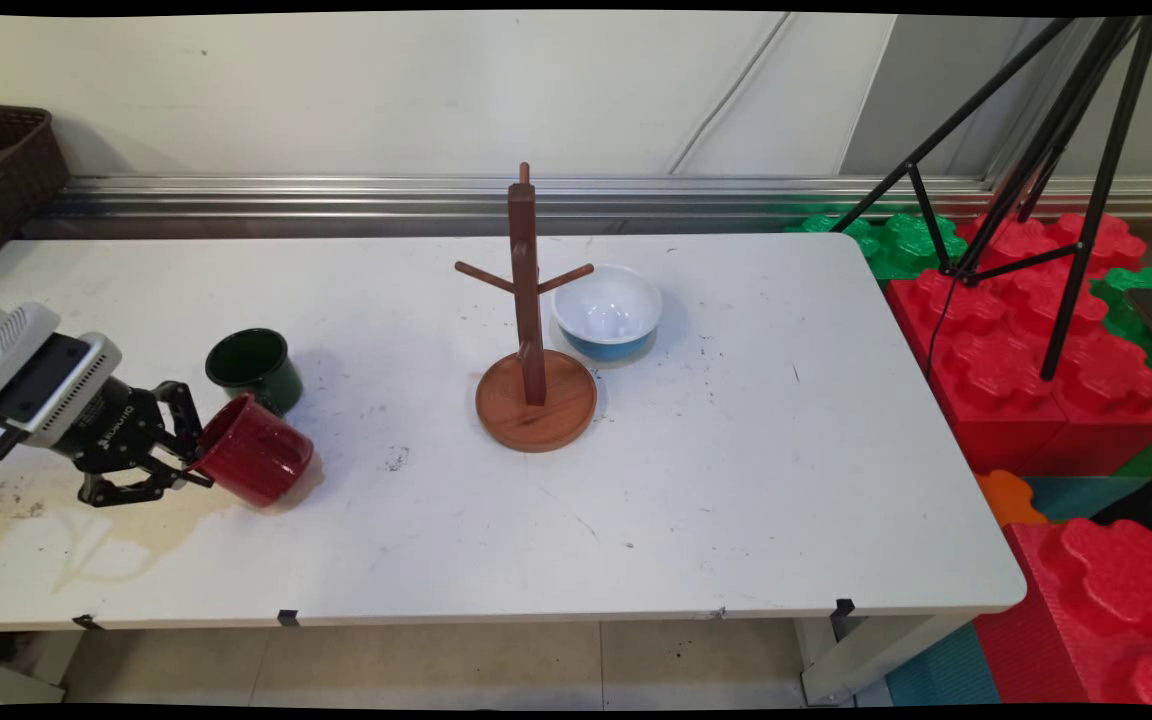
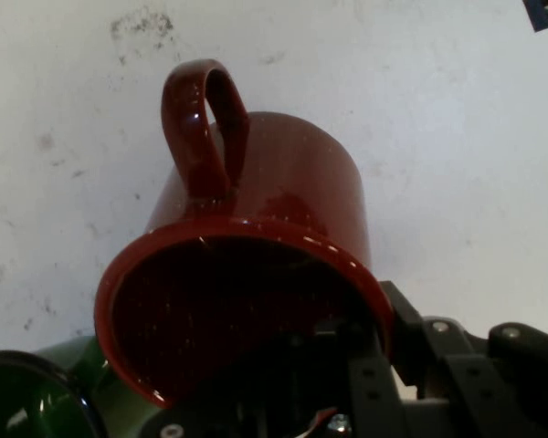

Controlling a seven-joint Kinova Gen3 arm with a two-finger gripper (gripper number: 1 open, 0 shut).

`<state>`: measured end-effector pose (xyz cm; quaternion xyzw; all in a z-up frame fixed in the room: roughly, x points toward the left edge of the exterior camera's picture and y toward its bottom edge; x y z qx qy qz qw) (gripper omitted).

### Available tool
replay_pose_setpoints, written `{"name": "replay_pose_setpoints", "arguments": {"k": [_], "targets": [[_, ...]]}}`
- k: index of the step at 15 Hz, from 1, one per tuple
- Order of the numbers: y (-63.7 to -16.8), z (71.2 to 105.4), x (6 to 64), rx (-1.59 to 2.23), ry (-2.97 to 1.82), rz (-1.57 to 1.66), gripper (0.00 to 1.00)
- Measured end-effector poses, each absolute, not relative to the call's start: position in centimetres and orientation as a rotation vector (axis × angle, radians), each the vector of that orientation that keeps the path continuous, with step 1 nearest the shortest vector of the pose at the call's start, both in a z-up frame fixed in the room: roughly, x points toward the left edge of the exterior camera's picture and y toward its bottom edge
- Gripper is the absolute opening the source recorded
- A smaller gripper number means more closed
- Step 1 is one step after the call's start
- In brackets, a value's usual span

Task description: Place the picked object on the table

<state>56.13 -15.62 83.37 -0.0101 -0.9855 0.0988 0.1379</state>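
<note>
The black gripper (image 1: 198,462) is near the left edge of the white table (image 1: 736,500). It holds a red mug (image 1: 256,462) by the rim. One finger goes inside the mug's mouth and one sits outside the wall, so the fingers are closed tight on the rim. The mug is tipped over on its side. Its open mouth faces the gripper and its bottom points toward the middle of the table. In the hand view the handle (image 2: 204,123) sticks up from the mug's side. I cannot tell if the mug is just off the table or resting on it.

A dark green mug (image 1: 254,367) stands upright just behind the red one, a bit closer to the far edge. They are very close and may be touching.

In the middle of the table is a wooden mug tree (image 1: 533,345) with pegs sticking out and a round base. A blue bowl (image 1: 607,313) that is white inside sits right beside it on the right.

The step in hand looks like holding the red mug. Any move must keep clear of the green mug.
</note>
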Motion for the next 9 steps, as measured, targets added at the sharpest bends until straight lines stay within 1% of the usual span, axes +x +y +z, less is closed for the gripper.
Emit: {"name": "replay_pose_setpoints", "arguments": {"k": [2,3,9], "targets": [[-15.67,83.24,55.97,-0.041,-2.853,0.288,0.0],[-15.7,83.2,55.87,-0.047,-2.853,0.29,1.0],[-16.09,83.2,55.3,-0.062,-2.846,0.309,1.0]]}}
